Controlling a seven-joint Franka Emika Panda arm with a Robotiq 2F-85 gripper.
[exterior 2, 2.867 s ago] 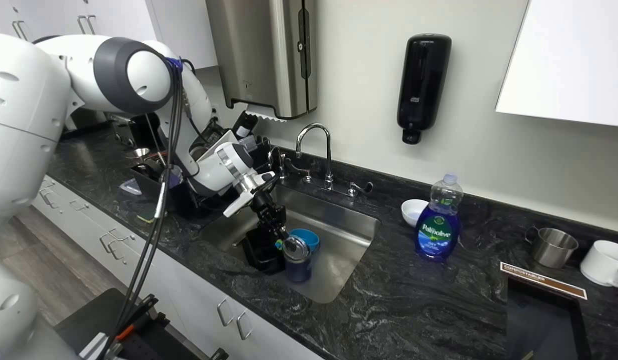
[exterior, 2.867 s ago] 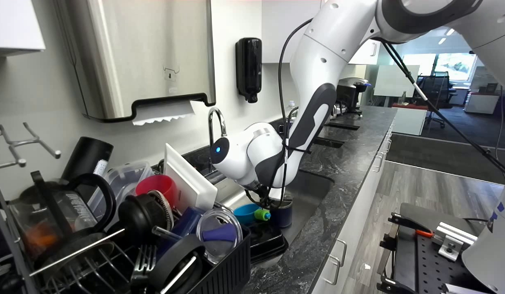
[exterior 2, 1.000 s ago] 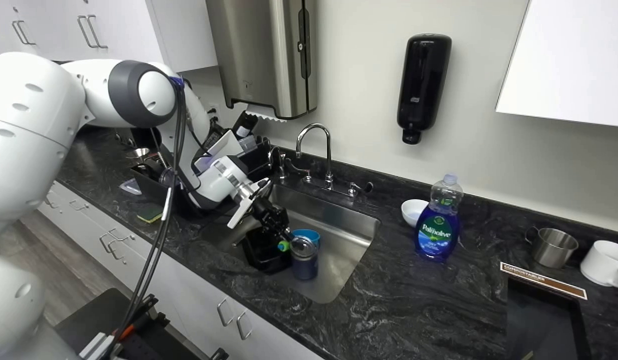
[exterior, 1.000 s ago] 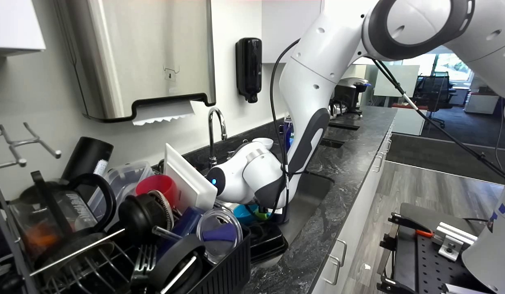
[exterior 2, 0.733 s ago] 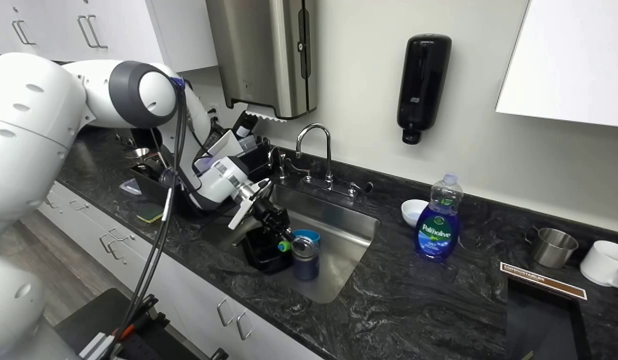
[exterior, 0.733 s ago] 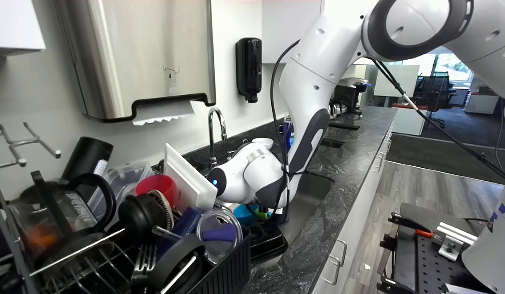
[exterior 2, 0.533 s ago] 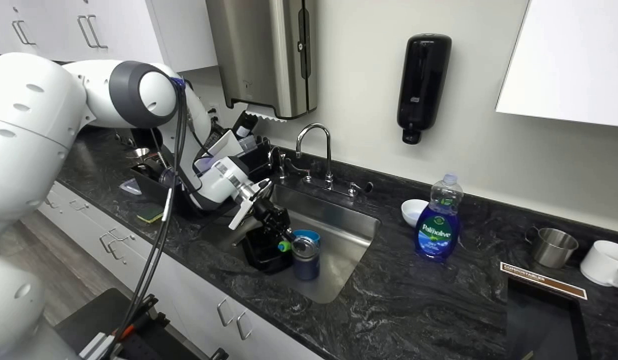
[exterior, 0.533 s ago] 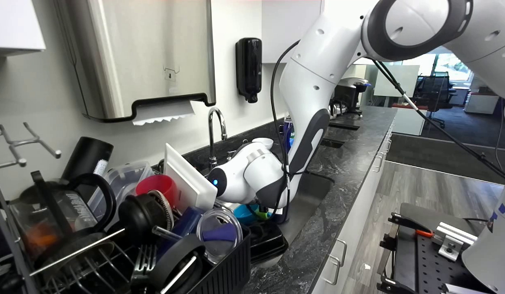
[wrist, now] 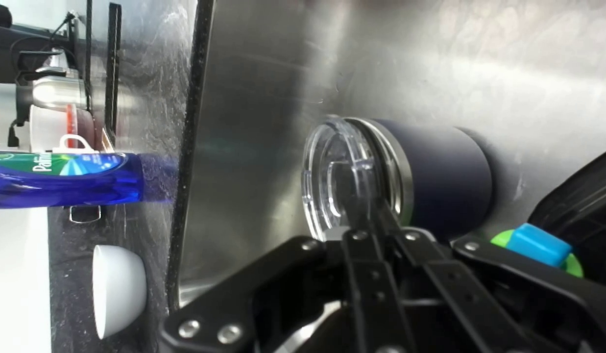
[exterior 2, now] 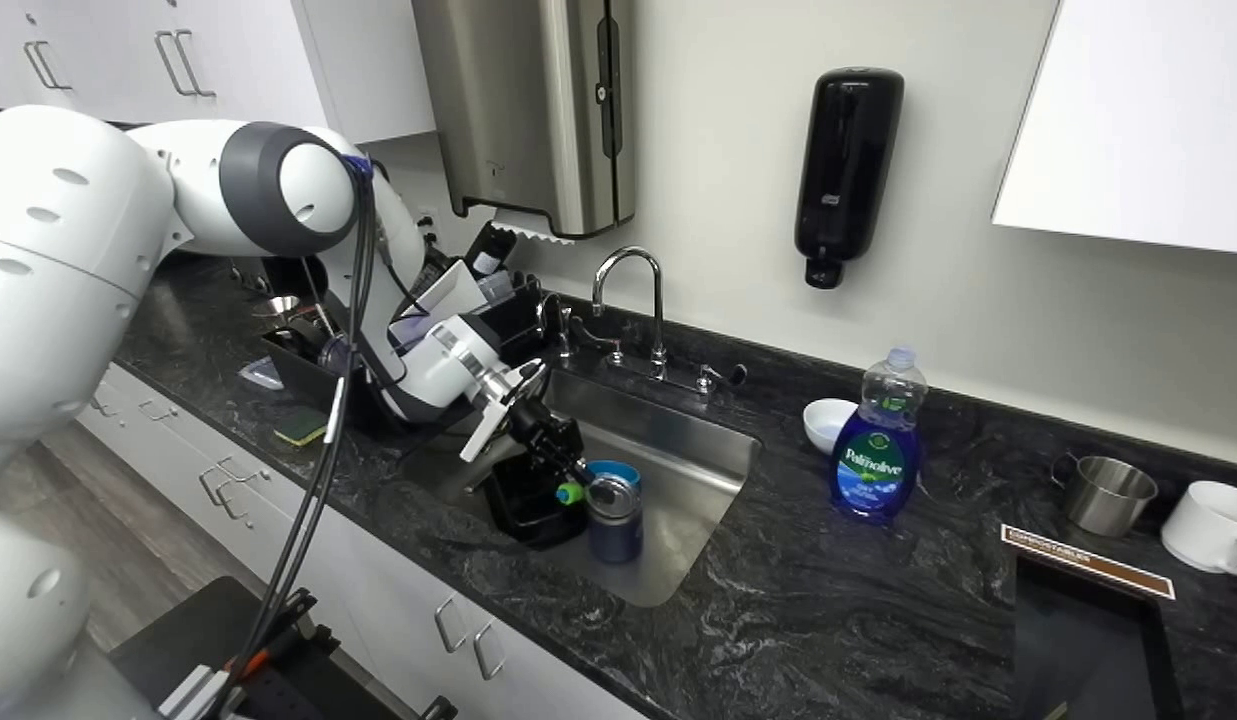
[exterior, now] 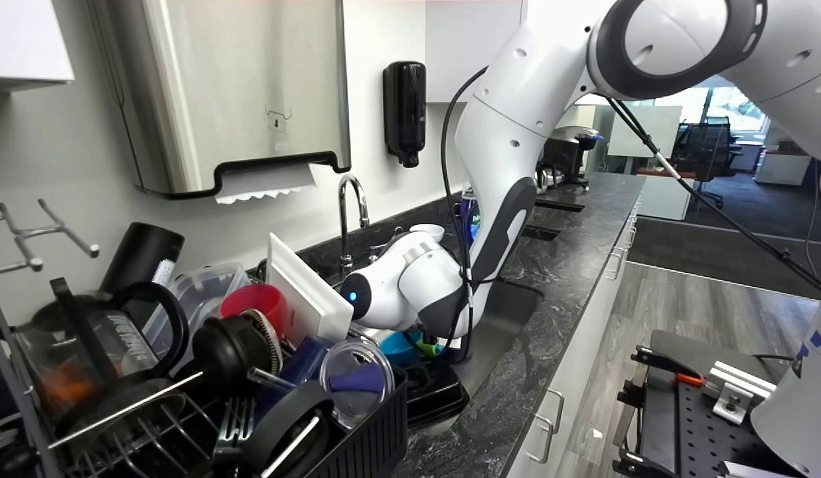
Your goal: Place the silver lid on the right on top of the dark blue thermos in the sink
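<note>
"A white, smooth-shelled robot arm (exterior 2: 63, 270) is sporting dark grey bands (exterior 2: 248, 190) and a round blue light (exterior: 353, 296)."

"And the black, angular gripper (wrist: 370, 208)?"

"It is bearing silver screws (wrist: 189, 328), while black cables (exterior 2: 360, 262) are lining the arm."

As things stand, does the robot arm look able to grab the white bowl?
Probably not yet: its end effector looks closed on the lid at the dark blue thermos, so it likely must release that first. The white bowl stands in plain view on the counter.

dark blue thermos (wrist: 449, 171): one | lid (exterior 2: 612, 495) at thermos: one | wall dispensers (exterior 2: 848, 165): two | soap bottle (exterior 2: 878, 455): one | white bowl (exterior 2: 828, 424): one | metal mug (exterior 2: 1108, 496): one | sponge (exterior 2: 300, 427): one
</note>
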